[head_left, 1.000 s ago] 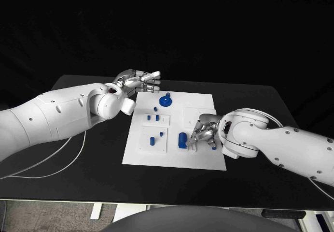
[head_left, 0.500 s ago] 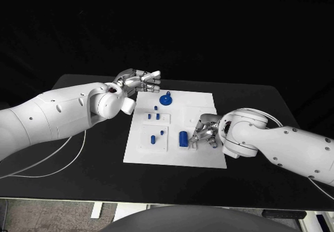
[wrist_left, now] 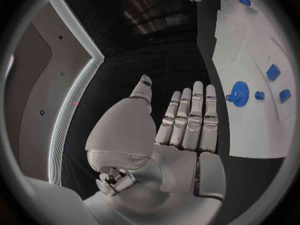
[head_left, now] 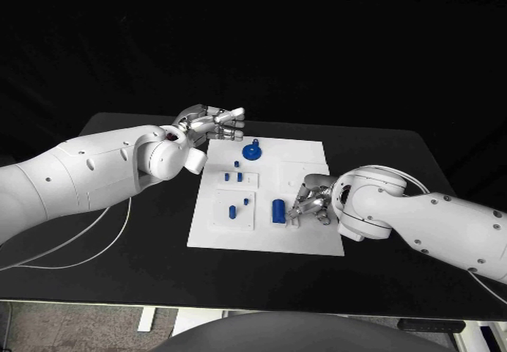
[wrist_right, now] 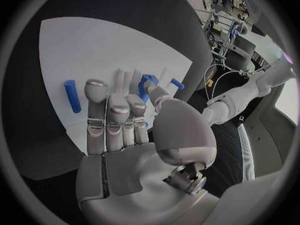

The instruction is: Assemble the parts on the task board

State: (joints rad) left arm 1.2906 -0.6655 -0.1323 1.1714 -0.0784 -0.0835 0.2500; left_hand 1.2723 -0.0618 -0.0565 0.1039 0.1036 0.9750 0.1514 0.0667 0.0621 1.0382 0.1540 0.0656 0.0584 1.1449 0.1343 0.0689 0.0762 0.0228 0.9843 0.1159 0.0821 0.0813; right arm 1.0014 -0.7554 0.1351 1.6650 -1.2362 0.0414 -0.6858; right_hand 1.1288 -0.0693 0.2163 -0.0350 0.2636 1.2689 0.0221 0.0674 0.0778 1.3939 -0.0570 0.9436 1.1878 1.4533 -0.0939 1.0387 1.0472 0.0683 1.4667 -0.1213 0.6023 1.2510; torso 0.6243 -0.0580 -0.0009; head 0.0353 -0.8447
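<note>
Black table (head_left: 127,242): blue cylinder part (head_left: 278,210) just beside right robot hand (head_left: 308,203).

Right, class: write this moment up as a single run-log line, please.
left hand: open, off the task board's far corner | right hand: over the board beside the blue cylinder, grip unclear | blue gear: on board

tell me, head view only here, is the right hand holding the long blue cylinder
Observer: No. The right wrist view shows the long blue cylinder lying on the task board, apart from the right hand's curled fingers.
Operator: anything at its thumb
Observer: A small blue part sits at the thumb tip; whether it is pinched, I cannot tell.
Operator: left hand
Observer: The left hand lies flat, palm bare, in the left wrist view.
</note>
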